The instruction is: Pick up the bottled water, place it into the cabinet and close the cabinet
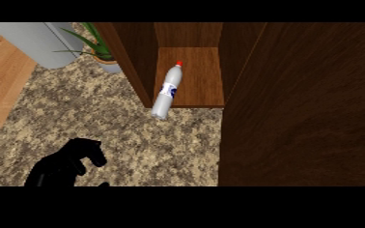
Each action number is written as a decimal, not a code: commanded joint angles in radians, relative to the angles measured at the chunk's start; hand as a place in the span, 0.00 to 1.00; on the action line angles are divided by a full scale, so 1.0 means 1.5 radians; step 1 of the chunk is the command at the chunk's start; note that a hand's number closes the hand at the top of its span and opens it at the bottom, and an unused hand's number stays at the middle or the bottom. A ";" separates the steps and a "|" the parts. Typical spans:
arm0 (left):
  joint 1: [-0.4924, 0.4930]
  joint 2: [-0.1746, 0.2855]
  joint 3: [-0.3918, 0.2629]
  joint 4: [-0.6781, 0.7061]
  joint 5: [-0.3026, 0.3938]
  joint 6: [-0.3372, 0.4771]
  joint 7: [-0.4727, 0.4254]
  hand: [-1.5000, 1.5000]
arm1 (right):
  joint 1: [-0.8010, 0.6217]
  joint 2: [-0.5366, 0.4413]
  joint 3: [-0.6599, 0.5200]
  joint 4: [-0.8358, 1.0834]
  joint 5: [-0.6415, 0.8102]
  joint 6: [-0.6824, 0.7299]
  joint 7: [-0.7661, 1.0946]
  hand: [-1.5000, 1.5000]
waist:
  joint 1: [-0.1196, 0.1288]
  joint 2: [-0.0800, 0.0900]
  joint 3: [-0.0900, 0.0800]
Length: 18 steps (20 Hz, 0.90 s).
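Furthest left of the cabinet (135, 53) there's a strip of pale orange wood (10, 77) running along the edge of the view. Next to it is a smooth grey cylinder (39, 43) leaning in from the top corner. A bit closer to the cabinet sits a plant (96, 43) with long thin green leaves in a round pot (110, 65), and the pot is just beside the cabinet's left wall.

Everything in front of the cabinet is counter (107, 121), a speckled tan and brown stone look. That's where the open room is, a wide stretch from the wood strip over to the cabinet front.

The left hand (68, 166) is black and glossy, low on that stretch and well apart from the cabinet. Honestly I cannot tell how wide or narrow it is; it touches nothing that I can see.

The cabinet itself is dark brown wood with straight grain, standing open, with a lighter shelf floor (203, 77). The bottled water (168, 91) lies on its side along the left wall. It's slim and whitish, with a blue label. Its red cap (179, 63) points into the cabinet, and its base pokes out past the shelf's front edge over the counter. The shelf to the bottle's right is bare wood.

Right of the opening, a big dark wood panel (299, 106) fills the view to the edge.
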 commanded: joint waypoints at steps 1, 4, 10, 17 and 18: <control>0.049 0.044 0.060 -0.019 0.042 -0.041 -0.024 0.00 | 0.033 0.007 0.016 -0.196 0.090 -0.004 0.033 1.00 | -0.004 -0.005 -0.002; 0.059 0.063 0.090 -0.039 0.063 -0.046 -0.010 0.00 | 0.003 -0.018 0.044 -0.203 0.093 -0.018 0.061 1.00 | 0.011 -0.002 -0.003; 0.101 0.095 0.142 -0.036 0.093 -0.078 -0.020 0.00 | -0.044 -0.030 0.110 -0.210 0.115 -0.027 0.090 1.00 | 0.010 -0.005 -0.006; 0.136 0.133 0.195 -0.048 0.147 -0.129 -0.014 0.00 | -0.134 -0.051 0.197 -0.191 0.141 -0.040 0.137 1.00 | 0.017 -0.013 -0.009; 0.141 0.135 0.199 -0.046 0.143 -0.134 -0.021 0.00 | -0.156 -0.052 0.205 -0.186 0.140 -0.048 0.144 1.00 | 0.025 -0.013 -0.010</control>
